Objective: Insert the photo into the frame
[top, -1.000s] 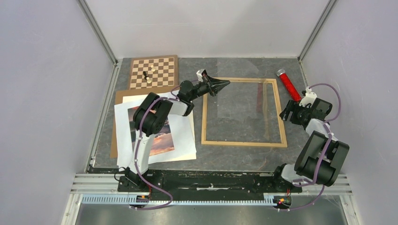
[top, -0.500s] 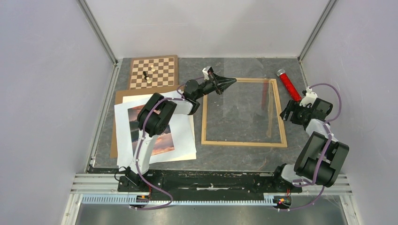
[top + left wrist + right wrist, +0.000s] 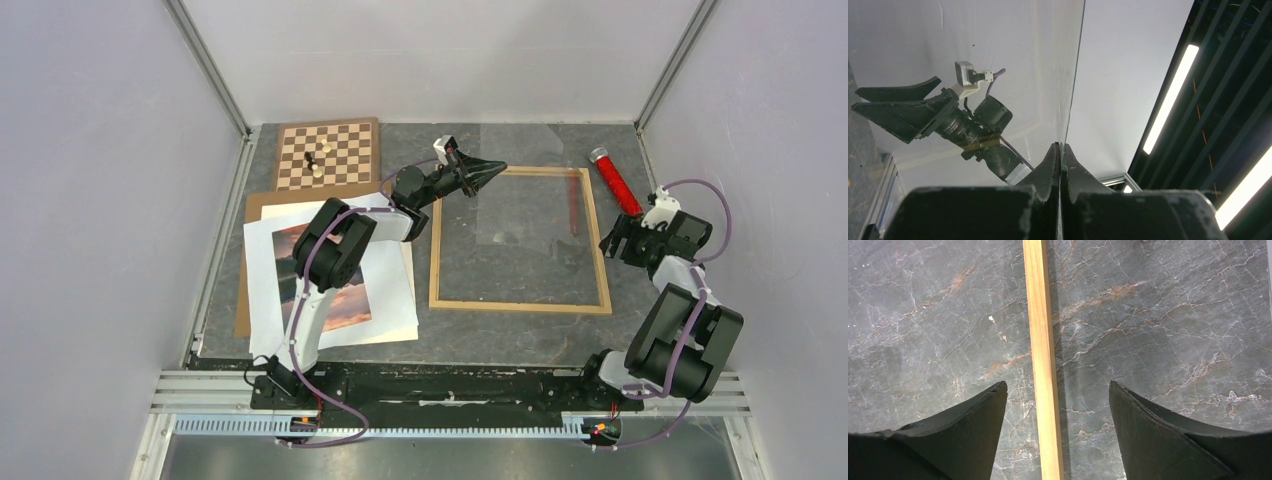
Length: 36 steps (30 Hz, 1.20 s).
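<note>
The light wood frame (image 3: 520,306) lies flat on the stone table at centre right. The sunset photo (image 3: 345,300) rests on white sheets at the left, partly under the left arm. My left gripper (image 3: 497,166) hovers at the frame's far left corner, shut on the edge of a clear pane (image 3: 530,200) that is tilted up over the frame. In the left wrist view the pane's thin edge (image 3: 1075,75) runs up from the shut gripper (image 3: 1061,146). My right gripper (image 3: 612,240) stands open over the frame's right rail (image 3: 1040,340), its fingertips either side of the rail (image 3: 1055,385), touching nothing.
A chessboard (image 3: 328,153) with a few pieces lies at the back left. A red tube (image 3: 614,182) lies by the frame's far right corner. White sheets (image 3: 390,290) sit on a brown backing board (image 3: 242,300). Walls close in both sides and the back.
The left gripper has moved right and toward the back with the clear pane, which now tilts higher over the frame. The right arm has barely moved.
</note>
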Each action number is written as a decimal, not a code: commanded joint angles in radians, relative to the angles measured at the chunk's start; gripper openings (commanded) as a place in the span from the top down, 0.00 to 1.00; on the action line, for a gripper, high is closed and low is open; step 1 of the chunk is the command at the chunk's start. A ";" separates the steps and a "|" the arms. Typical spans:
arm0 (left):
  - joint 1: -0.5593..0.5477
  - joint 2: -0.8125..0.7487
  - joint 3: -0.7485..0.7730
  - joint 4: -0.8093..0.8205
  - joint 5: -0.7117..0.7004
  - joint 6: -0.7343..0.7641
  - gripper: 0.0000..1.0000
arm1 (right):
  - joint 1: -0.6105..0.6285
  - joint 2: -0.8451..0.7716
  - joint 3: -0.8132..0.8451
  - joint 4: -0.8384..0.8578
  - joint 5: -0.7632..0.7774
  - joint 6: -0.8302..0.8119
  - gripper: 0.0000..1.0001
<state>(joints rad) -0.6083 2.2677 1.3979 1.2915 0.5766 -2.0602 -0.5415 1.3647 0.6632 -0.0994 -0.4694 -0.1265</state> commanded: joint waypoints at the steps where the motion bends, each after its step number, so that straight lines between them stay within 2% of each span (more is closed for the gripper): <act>1: -0.007 0.001 0.041 0.063 -0.025 -0.121 0.98 | -0.009 -0.028 -0.005 0.033 0.005 0.006 0.23; 36: -0.032 0.059 -0.018 0.094 -0.037 -0.072 0.98 | -0.045 -0.024 -0.010 0.039 -0.017 0.018 0.23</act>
<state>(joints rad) -0.6281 2.3054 1.3727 1.3067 0.5713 -2.0602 -0.5800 1.3582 0.6567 -0.0975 -0.4736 -0.1192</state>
